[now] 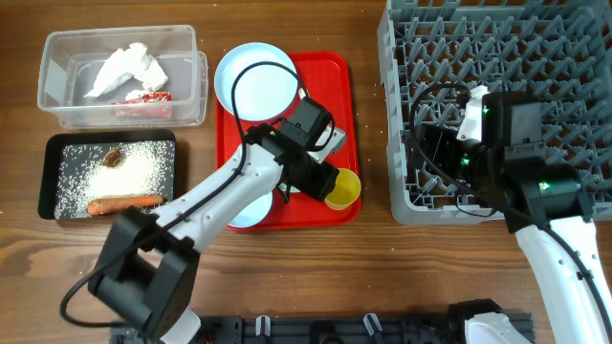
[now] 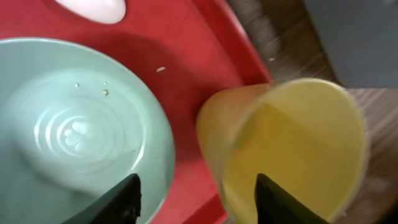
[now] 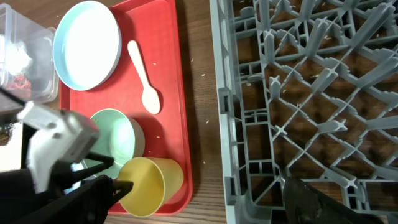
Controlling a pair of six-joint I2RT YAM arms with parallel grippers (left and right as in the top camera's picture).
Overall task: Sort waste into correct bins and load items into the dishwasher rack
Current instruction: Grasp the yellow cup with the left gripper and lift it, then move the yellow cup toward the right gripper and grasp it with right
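Observation:
The small yellow cup [image 1: 344, 188] stands upright at the front right corner of the red tray [image 1: 330, 76]. My left gripper [image 2: 196, 199] is open astride the cup's wall [image 2: 292, 143]: one finger is inside the mouth, the other is over the pale green bowl [image 2: 74, 130]. The light blue plate [image 1: 255, 86] and the white spoon [image 3: 144, 78] lie on the tray. My right gripper [image 3: 205, 199] is open and empty above the left front part of the dishwasher rack [image 1: 390, 115]. A light blue bowl shows at the front left of the tray.
The clear tub [image 1: 57, 105] at the back left holds the white tissue [image 1: 129, 69] and the red wrapper [image 1: 143, 97]. The black tray [image 1: 46, 177] in front of it holds rice, the orange sausage stick [image 1: 124, 203] and the brown lump [image 1: 113, 158].

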